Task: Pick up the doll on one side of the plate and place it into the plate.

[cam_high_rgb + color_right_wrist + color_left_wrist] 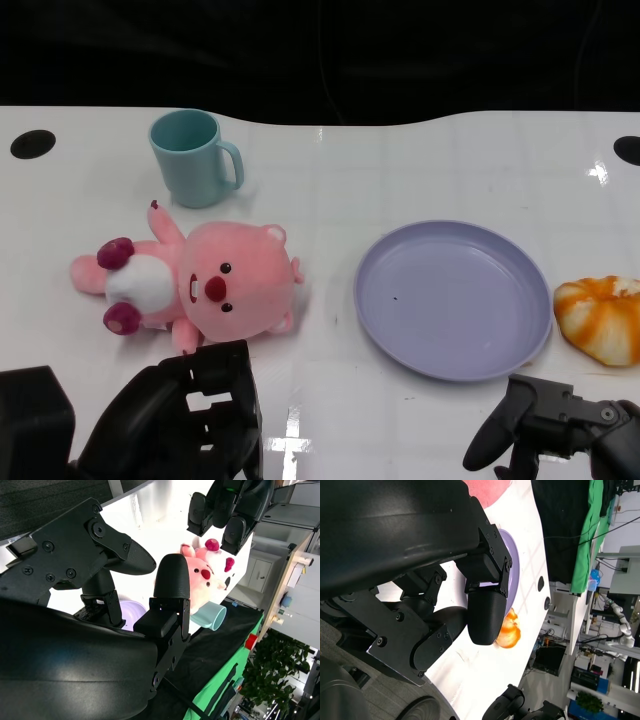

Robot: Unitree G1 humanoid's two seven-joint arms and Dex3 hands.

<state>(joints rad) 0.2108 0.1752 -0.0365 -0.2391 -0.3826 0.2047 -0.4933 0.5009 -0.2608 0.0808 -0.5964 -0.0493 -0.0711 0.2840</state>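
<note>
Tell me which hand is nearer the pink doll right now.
Left. The left hand sits just below the pink doll, its fingers almost at the doll's head. The right hand is far across, below the plate.

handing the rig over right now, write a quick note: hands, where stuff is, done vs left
Left hand: holds nothing, hovering just in front of the pink doll.
Right hand: holds nothing, low by the near right edge of the purple plate.
Doll lies on the table left of the plate, apart from it; the plate has nothing in it.
Done: nothing yet. Left: grip the doll, lift it, set it in the plate.
Also there: teal mug behind the doll, orange bun right of the plate.
</note>
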